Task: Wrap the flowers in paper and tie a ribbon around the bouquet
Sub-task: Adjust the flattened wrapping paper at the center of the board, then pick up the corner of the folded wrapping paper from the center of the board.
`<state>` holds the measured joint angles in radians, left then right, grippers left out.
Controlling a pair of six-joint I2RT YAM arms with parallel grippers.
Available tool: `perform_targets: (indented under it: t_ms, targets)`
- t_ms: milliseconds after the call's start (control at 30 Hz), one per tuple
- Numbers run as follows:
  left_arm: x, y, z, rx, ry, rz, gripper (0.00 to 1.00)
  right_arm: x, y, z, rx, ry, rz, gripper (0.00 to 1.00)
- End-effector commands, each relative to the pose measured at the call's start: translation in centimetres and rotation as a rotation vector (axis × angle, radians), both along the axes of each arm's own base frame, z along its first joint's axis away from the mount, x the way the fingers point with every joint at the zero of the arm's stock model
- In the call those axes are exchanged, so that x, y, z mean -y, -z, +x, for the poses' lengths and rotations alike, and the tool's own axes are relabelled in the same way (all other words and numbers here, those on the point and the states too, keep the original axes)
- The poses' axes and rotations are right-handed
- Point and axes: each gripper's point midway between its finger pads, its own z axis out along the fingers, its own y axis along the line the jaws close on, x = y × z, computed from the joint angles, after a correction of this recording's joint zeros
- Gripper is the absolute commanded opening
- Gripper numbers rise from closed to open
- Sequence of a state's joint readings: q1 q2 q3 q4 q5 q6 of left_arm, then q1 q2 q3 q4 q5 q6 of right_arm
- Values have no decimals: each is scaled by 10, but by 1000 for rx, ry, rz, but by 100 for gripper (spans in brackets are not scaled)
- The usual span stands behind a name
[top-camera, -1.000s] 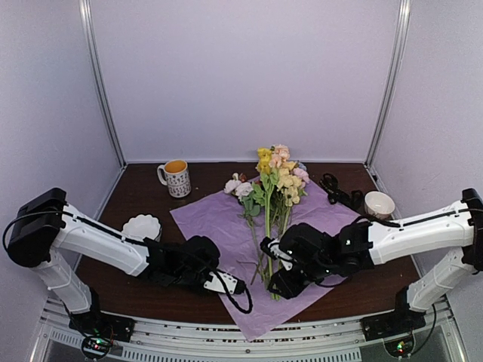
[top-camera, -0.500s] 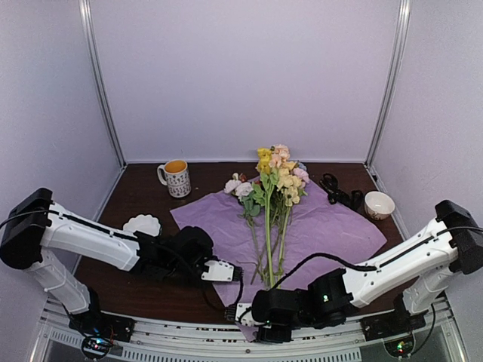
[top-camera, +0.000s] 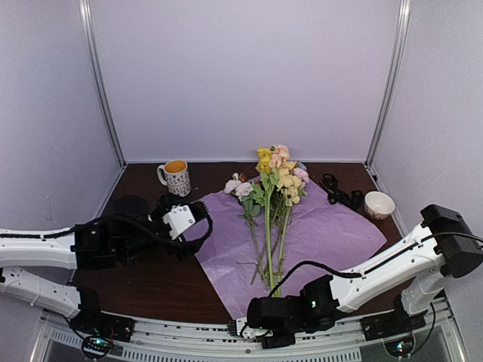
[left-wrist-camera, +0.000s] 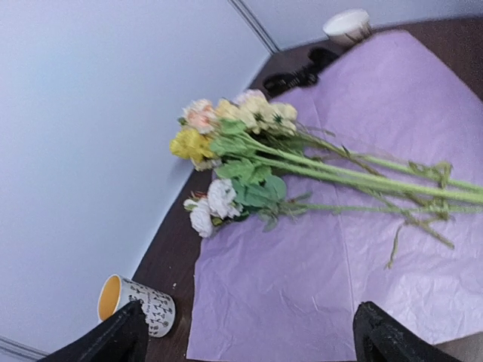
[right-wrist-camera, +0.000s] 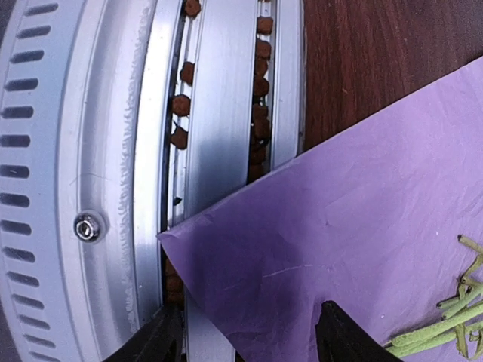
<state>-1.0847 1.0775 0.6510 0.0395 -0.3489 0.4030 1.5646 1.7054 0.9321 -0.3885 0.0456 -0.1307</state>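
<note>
Paper [top-camera: 324, 226] lies spread flat, with the flowers [top-camera: 270, 204] along its middle, blooms at its far end and stems toward its near corner, as a second ago. The left gripper [top-camera: 201, 219] was then low on the paper's near-left part. It has since pulled back and up to the paper's left corner, fingers spread wide with nothing between them. The right gripper [right-wrist-camera: 253, 339] was over the stems and has dropped to the paper's near corner. Its fingers stand apart on either side of that corner, not clamped on it. The ribbon [top-camera: 337, 191] lies just off the paper's far right corner, unmoved.
</note>
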Motion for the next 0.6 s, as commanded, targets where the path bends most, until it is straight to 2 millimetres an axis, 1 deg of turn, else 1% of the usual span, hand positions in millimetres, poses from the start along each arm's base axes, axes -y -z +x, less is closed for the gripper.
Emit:
perform_targets:
  t_ms: [0, 67, 133, 200, 233, 267, 300, 367, 433, 500, 567]
  targets:
    - [-23, -63, -2, 38, -78, -398, 98, -3, -1, 2, 23, -35, -22, 61]
    - [-32, -76, -11, 43, -57, -479, 98, -3, -1, 4, 24, -25, -27, 59]
    - [-34, -78, -20, 37, -10, -479, 98, -3, -1, 10, 33, -4, -39, 56]
    - [-30, -66, -27, 17, 37, -412, 98, -5, -4, 20, 49, 31, -30, 51]
    - [-28, -56, -29, -5, 48, -373, 95, -6, -6, 24, 51, 46, -17, 47]
    - [-25, -48, -30, -28, 58, -345, 91, -8, -7, 28, 48, 58, -4, 43]
    - [-22, -44, -31, -49, 66, -336, 87, -9, -9, 32, 46, 69, 8, 40]
    - [-16, -39, -35, -94, 82, -355, 82, -11, -11, 37, 40, 81, 16, 31]
    - [-9, -41, -42, -90, 125, -395, 80, -10, -11, 42, 37, 90, 14, 24]
    - [-5, -36, -51, -56, 167, -392, 80, -8, -9, 44, 30, 93, 11, 21]
    - [-2, -26, -59, -39, 193, -363, 78, -8, -8, 46, 21, 100, 11, 18]
